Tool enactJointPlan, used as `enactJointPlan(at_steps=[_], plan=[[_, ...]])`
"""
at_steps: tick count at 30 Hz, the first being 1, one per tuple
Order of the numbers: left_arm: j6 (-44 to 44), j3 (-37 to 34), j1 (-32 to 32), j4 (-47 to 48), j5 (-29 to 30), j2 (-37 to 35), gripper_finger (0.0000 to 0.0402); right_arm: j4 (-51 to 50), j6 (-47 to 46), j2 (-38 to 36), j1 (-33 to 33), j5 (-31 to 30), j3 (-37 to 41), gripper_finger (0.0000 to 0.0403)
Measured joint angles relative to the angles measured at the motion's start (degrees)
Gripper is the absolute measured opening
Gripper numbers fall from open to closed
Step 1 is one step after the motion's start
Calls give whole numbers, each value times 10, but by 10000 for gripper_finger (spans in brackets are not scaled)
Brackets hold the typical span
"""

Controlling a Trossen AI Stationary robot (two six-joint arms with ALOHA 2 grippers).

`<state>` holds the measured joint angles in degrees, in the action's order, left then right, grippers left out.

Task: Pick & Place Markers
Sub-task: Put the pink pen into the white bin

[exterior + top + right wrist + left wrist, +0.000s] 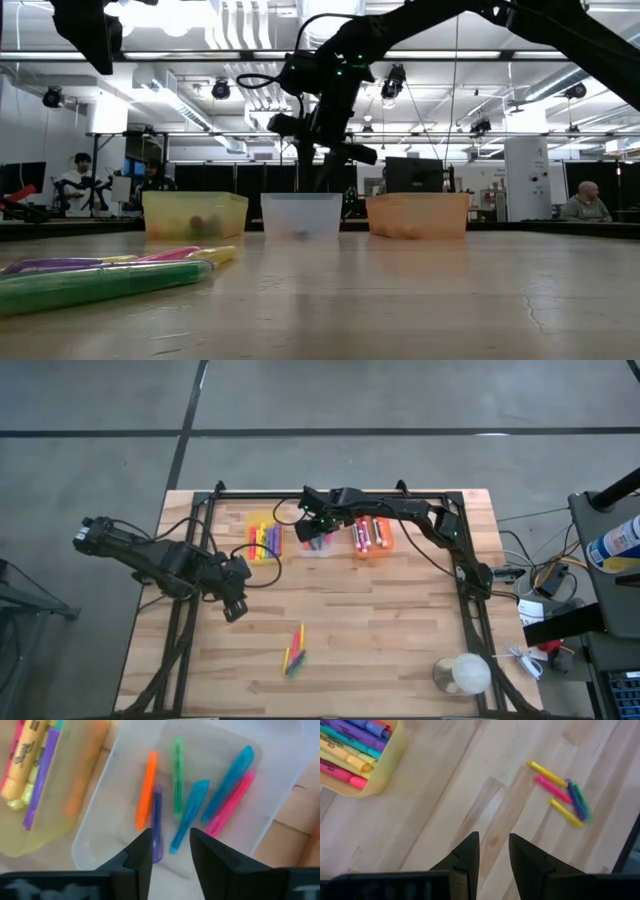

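Note:
A few loose markers (295, 649) in yellow, pink, purple and green lie side by side on the wood near the table's near edge; they also show in the left wrist view (563, 800) and the low view (100, 275). My left gripper (234, 608) (493, 851) hovers open and empty to their left, near the yellow bin (380, 780). My right gripper (316, 528) (170, 845) (322, 160) hangs open and empty above the clear bin (100, 840). Orange, green, purple, blue and pink markers (190, 810) lie on that bin's floor.
Three bins stand in a row near the far edge: a yellow bin (263, 536) full of markers, a clear bin (320, 545), and an orange bin (372, 538) holding markers. A white round object (468, 673) sits at the near right corner. Black frame rails (190, 560) run along the table's sides.

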<state>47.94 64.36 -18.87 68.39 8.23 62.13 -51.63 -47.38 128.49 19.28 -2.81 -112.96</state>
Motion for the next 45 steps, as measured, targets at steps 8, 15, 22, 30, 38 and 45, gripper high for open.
enactJointPlan(at_steps=[8,15,22,30,38,45], plan=[[-3,0,0,-33,7,0,99,-5,-2,-30,-48,79,-1,144],[57,-23,5,-130,-8,7,99,-57,5,-99,-130,67,-1,124],[148,-79,3,-263,-52,66,99,-154,-45,-187,-201,-45,-1,112],[225,-103,4,-364,-105,174,99,-222,-88,-288,-259,-129,0,112],[375,-50,4,-380,-88,301,99,-295,-10,-343,-301,-171,1,110],[438,24,-13,-373,-88,382,99,-347,-2,-379,-335,-222,22,100]])
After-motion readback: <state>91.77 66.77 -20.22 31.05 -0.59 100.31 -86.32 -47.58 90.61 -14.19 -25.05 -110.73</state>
